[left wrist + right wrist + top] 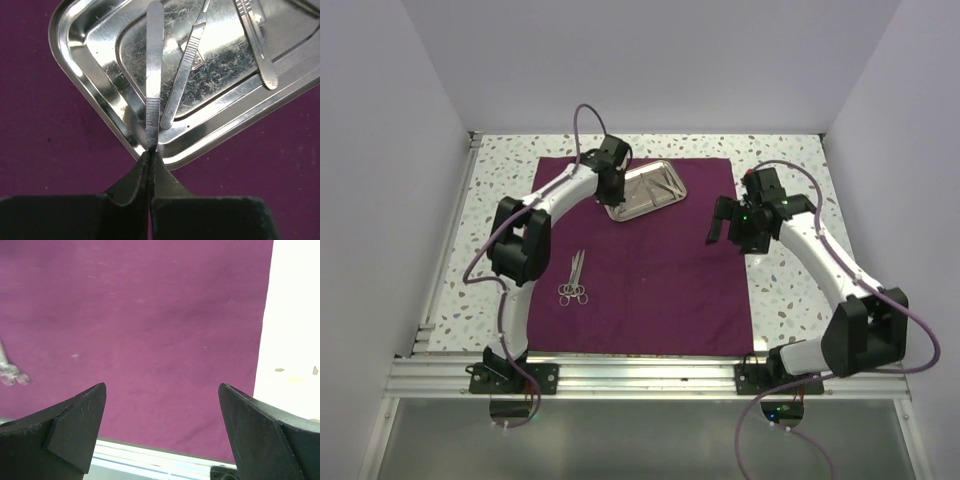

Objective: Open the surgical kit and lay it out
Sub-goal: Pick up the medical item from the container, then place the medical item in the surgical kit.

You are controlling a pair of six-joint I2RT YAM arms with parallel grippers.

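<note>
The dark purple cloth wrap (650,290) lies open and flat on the table. The steel tray (670,200) sits on its far middle part. My left gripper (612,196) is at the tray's near left corner, shut (151,152) on the ribbed end of a thin silver scalpel handle that reaches across the tray (75,45). Two more slim silver tools (182,75) (260,45) lie in the tray. Scissors and forceps (575,280) lie side by side on the cloth's left part. My right gripper (725,225) is open and empty (161,386) above the cloth's right part (150,315).
The speckled white tabletop (790,290) shows around the cloth, and the right wrist view also shows it (295,315). White walls close in the left, far and right sides. An aluminium rail (650,375) runs along the near edge. Ring handles (7,374) show at the right wrist view's left edge.
</note>
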